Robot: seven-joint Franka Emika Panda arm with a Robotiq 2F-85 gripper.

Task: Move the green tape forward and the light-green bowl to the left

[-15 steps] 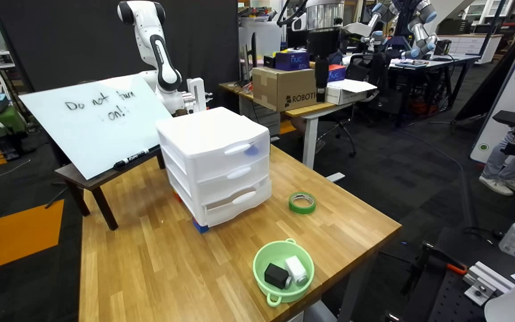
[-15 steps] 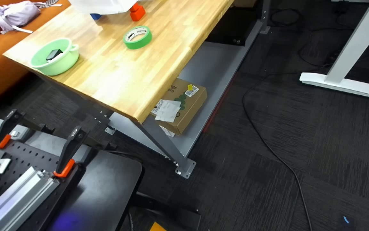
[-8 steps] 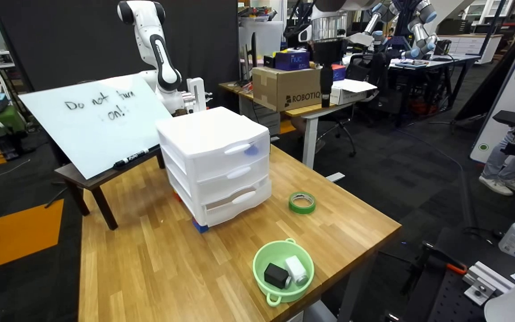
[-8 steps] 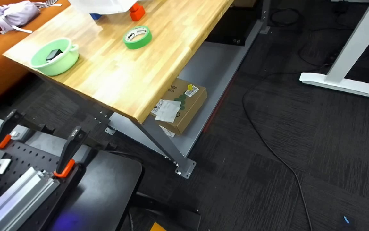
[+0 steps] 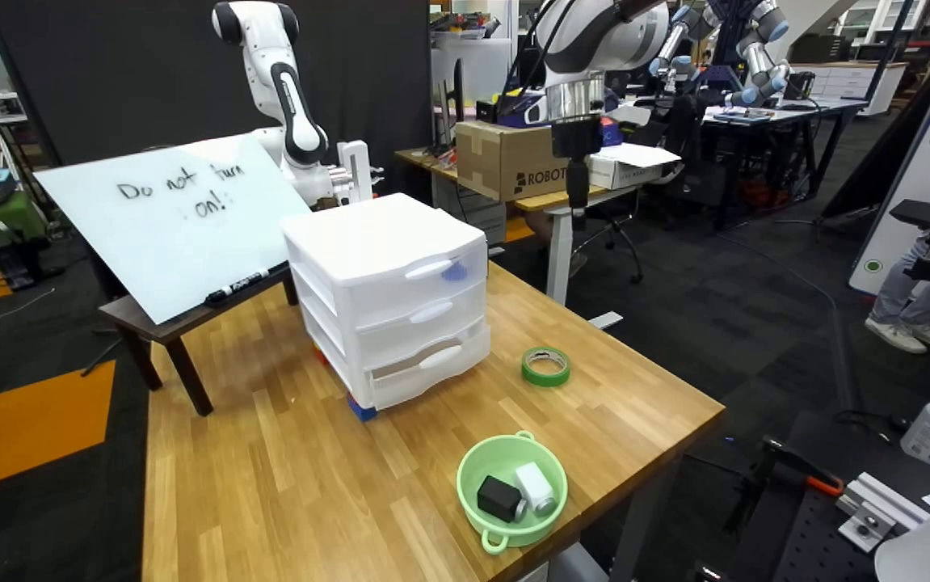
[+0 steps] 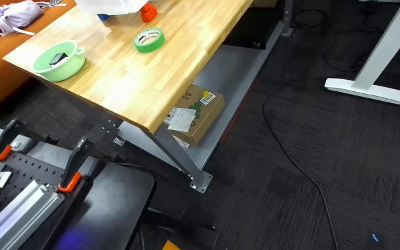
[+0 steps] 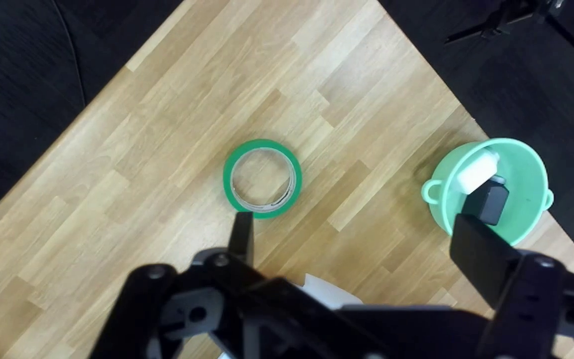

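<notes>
The green tape lies flat on the wooden table in both exterior views, near the table's edge. The light-green bowl stands upright near a table corner, also in both exterior views. It holds a black object and a white object. My gripper hangs high above the far side of the table in an exterior view. In the wrist view its fingers are wide apart and empty. The tape shows beyond the left finger, and the bowl beyond the right finger, partly covered by it.
A white drawer unit stands beside the tape, its bottom drawer slightly open, with a blue block under it. A red block sits near the unit. A whiteboard leans on a dark stand. The table edge is close to the bowl.
My arm and gripper have come down in an exterior view, with a small shift right and then back left. The tape and the bowl have not moved.
</notes>
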